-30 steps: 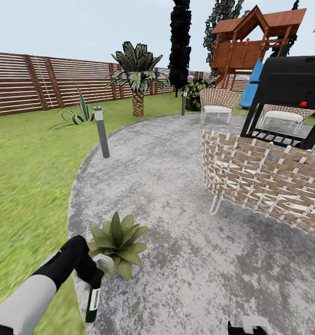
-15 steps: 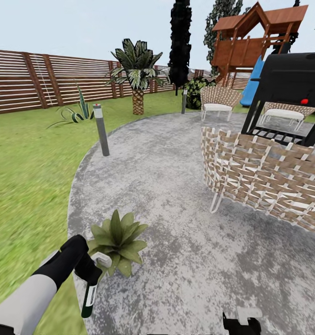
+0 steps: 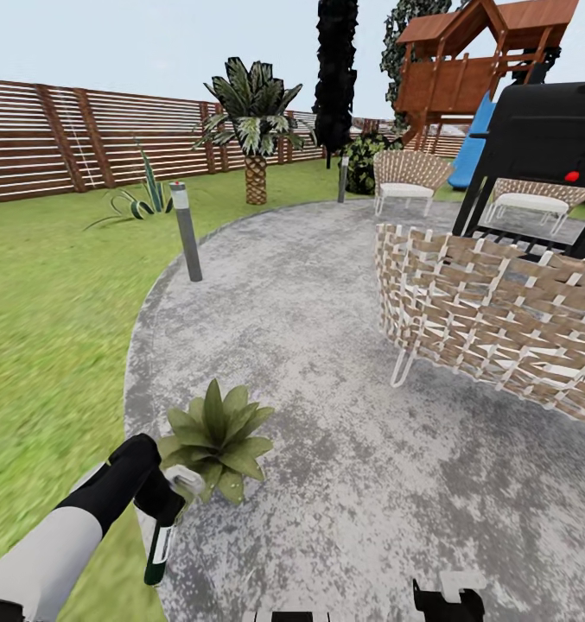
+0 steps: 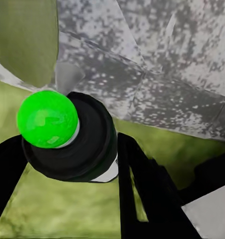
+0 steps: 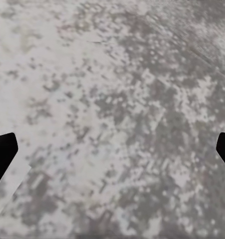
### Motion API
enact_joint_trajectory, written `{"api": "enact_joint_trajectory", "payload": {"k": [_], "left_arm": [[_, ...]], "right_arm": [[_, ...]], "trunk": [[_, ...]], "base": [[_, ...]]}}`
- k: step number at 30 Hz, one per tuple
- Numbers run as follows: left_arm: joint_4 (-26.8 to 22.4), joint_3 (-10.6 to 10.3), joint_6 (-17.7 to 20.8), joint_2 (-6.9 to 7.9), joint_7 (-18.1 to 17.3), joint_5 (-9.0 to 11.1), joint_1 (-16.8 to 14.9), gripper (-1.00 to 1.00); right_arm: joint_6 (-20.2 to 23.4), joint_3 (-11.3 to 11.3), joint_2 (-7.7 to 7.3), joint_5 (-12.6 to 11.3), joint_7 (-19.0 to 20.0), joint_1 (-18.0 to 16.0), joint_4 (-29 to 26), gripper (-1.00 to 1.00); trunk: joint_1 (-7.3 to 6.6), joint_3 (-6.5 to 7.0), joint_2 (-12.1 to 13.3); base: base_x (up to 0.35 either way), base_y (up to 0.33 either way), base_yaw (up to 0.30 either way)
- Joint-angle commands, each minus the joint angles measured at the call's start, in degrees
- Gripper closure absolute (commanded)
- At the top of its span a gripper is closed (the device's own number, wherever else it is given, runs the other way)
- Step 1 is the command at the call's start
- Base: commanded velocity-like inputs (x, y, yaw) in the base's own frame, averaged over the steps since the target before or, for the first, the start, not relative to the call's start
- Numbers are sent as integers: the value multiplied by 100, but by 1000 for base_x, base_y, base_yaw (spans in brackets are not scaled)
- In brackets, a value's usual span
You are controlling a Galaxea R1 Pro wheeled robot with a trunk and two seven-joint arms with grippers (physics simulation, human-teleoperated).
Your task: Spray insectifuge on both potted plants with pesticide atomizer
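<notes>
Left pincer point(image 3: 167, 510) clenched round pesticide atomizer point(image 3: 159, 553), its top hidden; right pincer point(image 5: 112, 149) spread.

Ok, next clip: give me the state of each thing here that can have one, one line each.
pesticide atomizer: held in the left pincer, hanging dark end down, off the ground.
left pincer: shut on the atomizer, beside the plant.
potted plant: upright on the patio edge, untouched.
right pincer: open, holding nothing, over bare paving.
wicker chair: standing upright on the patio.
</notes>
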Motion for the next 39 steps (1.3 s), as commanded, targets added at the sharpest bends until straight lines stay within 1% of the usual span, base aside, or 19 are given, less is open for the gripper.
{"api": "enact_joint_trajectory", "payload": {"k": [1, 3, 6, 7, 8, 10, 12, 14, 19, 23, 27, 29, 30, 31, 33, 34, 35, 37, 39], "left_arm": [[-9, -10, 37, 11, 137, -32, -1, 100], [-9, -3, 40, 5, 237, -32, 1, 100], [-9, -5, 44, -91, 277, -28, -20, 100], [-9, -5, 46, -140, 279, -27, -28, 100], [-9, -5, 48, -230, 283, -25, -36, 100], [-9, -5, 55, -318, 285, -24, -34, 100], [-4, -5, 57, -333, 281, -18, -16, 100], [-2, 2, 52, -306, 279, -15, 0, 100], [-1, 17, 44, -314, 279, -16, 34, 100], [0, 17, 41, -282, 278, -15, 37, 100], [0, 10, 41, -327, 289, -19, 30, 100], [2, 31, 47, -349, 415, -22, 29, 100], [1, 102, 53, -367, 590, -18, 22, 100], [0, 256, 60, -422, 772, -2, -4, 100], [8, 576, 64, -570, 910, 0, -30, 100], [37, 829, 69, -746, 976, -9, -72, 100], [61, 938, 88, -862, 1005, -9, -161, 100], [80, 991, 107, -901, 1018, -7, -279, 100], [90, 1019, 115, -883, 1022, -6, -347, 100]], "right_arm": [[-19, 52, -2, -58, -10, -3, 0, -100], [-17, 53, -1, -58, -4, -3, -3, -100], [-16, 53, -3, -50, -1, -3, 10, -100], [-16, 53, -6, -50, 0, -3, 15, -100], [-16, 53, -10, -49, 0, -3, 19, -100], [-16, 53, -16, -49, 0, -3, 21, -100], [-16, 53, -18, -49, 0, -3, 22, -100], [-16, 53, -19, -49, 0, -3, 23, -100], [-17, 53, -10, -49, -6, -3, 23, -100], [-21, 53, -5, -49, -16, -3, 19, -100], [-22, 53, -10, -49, -18, -3, 22, -100], [-22, 53, -10, -49, -18, -3, 23, -100], [-21, 53, -10, -49, -18, -3, 23, -100], [-21, 53, -11, -49, -18, -3, 23, -100], [-23, 53, -11, -49, -17, -3, 23, -100], [-24, 53, -11, -49, -15, -3, 23, -100], [-23, 53, -11, -49, -13, -3, 23, -100], [-21, 53, -11, -49, -10, -3, 23, -100], [-22, 53, -11, -49, -10, -3, 23, -100]], "trunk": [[-1, -5, -2], [-1, -5, -2], [-1, -5, -2], [-1, -5, -2], [-1, -5, -2], [-1, -5, -2], [-1, -5, -2], [-1, -5, -2], [-1, -6, -2], [-1, -23, -2], [-1, -33, -2], [-1, -34, -2], [-1, -34, -2], [-1, -34, -2], [-1, -35, -2], [-1, -35, -2], [-1, -35, -2], [-1, -35, -2], [-1, -35, -2]], "base": [[0, 0, 0], [0, 0, 0], [0, 0, 0], [0, 0, 0], [0, 0, 0], [0, 0, 0], [0, 0, 0], [-6, 0, 0], [-272, 0, 3], [-238, 0, 136], [-32, 0, 81], [-5, 0, 14], [-2, 0, 5], [-1, 0, 3], [0, 0, 1], [0, 0, 0], [0, 0, 0], [0, 0, 0], [0, 0, 0]]}}
